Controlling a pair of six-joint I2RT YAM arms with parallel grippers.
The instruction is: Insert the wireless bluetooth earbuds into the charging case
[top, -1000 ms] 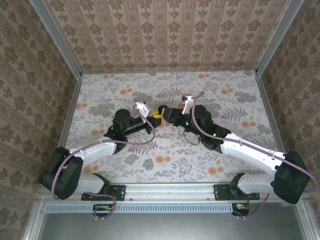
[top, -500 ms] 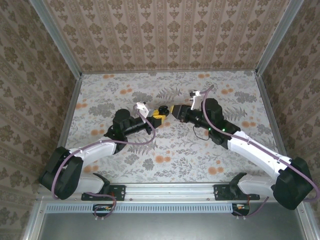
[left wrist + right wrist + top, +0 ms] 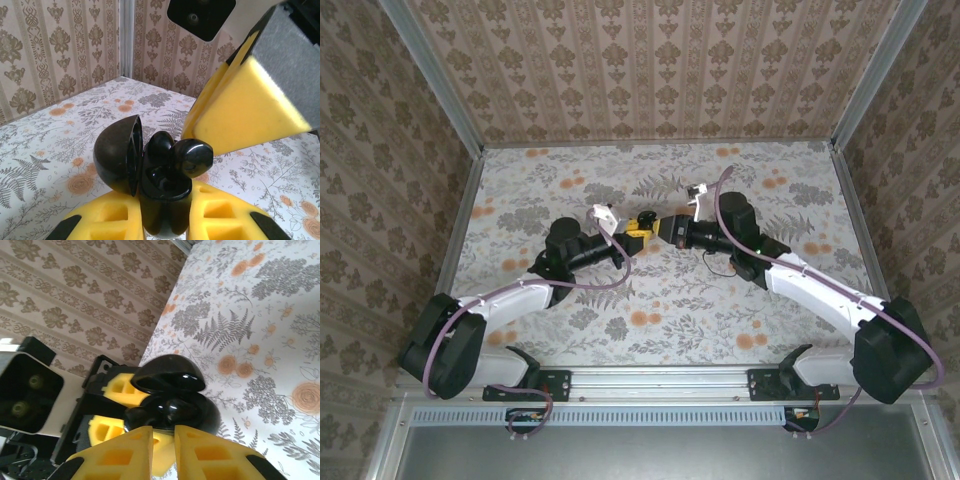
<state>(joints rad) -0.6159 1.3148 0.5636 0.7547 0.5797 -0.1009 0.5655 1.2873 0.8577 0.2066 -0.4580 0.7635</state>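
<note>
The charging case here is glossy black and stands upright, with my left gripper shut on its body. Its round lid hangs open to the left. One black earbud sticks out of the case's right side, tilted and not sunk in. The dark shapes deeper inside cannot be told apart. My right gripper is nearly shut, with nothing showing in the thin slit between its yellow fingers. Its tips sit right at the case, below the open lid. From above, both grippers meet mid-table.
The floral tablecloth covers the table, with patterned walls on three sides and metal corner posts. A black cable loop lies beside the right arm. The right gripper's yellow finger looms just above the earbud.
My right gripper drew back to the right, then came in to the case again, and its jaws nearly closed. The left arm and the case stayed still.
</note>
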